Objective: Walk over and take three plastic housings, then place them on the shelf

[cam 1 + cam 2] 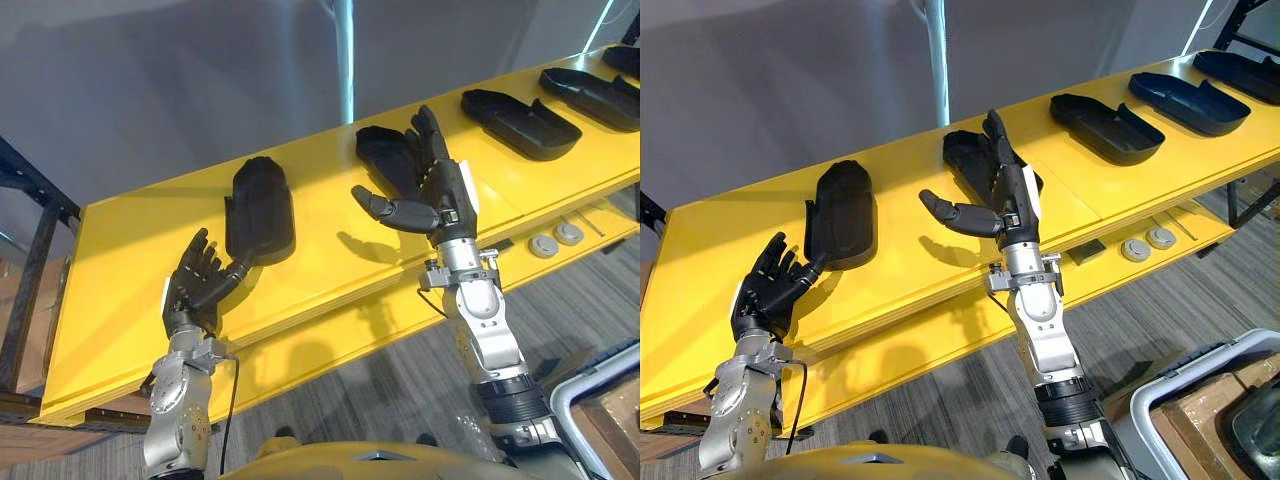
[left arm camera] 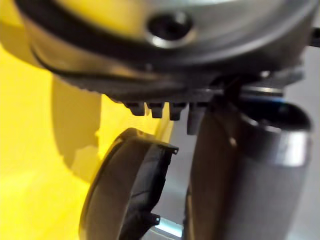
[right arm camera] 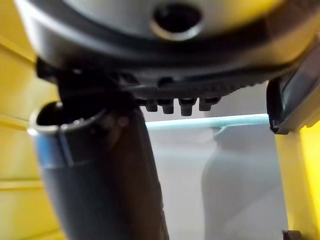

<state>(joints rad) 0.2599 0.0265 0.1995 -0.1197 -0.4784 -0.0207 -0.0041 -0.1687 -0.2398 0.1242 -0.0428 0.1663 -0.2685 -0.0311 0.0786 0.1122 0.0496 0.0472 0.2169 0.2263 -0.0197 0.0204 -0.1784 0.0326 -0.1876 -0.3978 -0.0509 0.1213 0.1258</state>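
Yellow bench (image 1: pixel 125 255) carries a row of black housings. The left hand (image 1: pixel 195 285) hovers open-fingered beside the leftmost housing (image 1: pixel 262 212), and the right hand (image 1: pixel 440 190) is spread flat over the second housing (image 1: pixel 380 148). Pickup seems to be starting, so the fingers must close next.

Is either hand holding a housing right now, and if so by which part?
Nothing is held. The left hand is open by the near end of the leftmost housing. The right hand, fingers straight, is over the second housing.
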